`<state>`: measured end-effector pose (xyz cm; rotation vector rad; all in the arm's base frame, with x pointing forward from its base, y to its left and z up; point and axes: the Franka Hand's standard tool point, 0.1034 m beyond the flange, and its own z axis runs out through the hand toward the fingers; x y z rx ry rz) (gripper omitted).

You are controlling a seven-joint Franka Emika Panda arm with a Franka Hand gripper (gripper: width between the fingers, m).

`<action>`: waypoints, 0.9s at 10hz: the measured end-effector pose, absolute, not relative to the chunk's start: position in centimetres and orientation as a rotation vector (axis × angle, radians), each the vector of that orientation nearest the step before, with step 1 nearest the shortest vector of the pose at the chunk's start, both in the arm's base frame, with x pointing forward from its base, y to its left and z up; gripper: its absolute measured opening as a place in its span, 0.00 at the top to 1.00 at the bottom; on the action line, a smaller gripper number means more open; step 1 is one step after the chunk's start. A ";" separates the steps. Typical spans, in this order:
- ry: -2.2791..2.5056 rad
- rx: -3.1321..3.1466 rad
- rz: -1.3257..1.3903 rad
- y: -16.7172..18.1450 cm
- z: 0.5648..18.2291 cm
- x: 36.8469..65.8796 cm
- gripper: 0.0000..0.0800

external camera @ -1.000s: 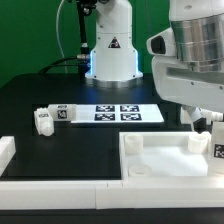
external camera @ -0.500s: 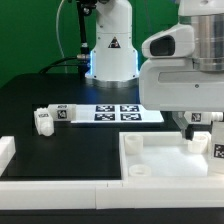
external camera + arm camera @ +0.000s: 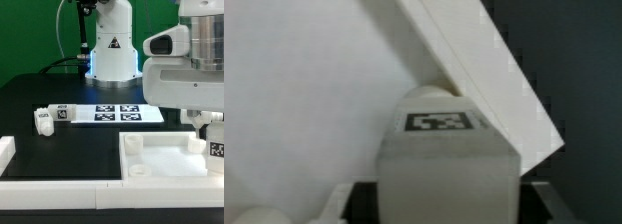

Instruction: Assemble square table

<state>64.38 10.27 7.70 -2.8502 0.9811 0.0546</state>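
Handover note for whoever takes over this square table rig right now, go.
End effector: shut on the tagged leg, which stands upright at the tabletop corner on the exterior view's right.
Loose legs: three; two lie at the exterior view's left, beside the marker board.
Done: leg grasped. Whether it sits in a socket cannot be told.
Left: seat this leg, then the others. A fourth leg is partly in view behind the gripper.

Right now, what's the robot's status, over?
Gripper straddling upright leg, grip unconfirmed. Leg at tabletop corner. Nothing blocking seen.
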 end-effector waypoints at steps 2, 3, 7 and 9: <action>1.279 -2.735 0.076 10.3 7.6 64.3 0.64; 1.434 -2.640 0.089 10.2 7.6 64.3 0.64; 2.096 -2.063 0.142 10.1 7.4 64.0 0.64; 2.137 -2.026 0.150 10.1 7.4 63.9 0.64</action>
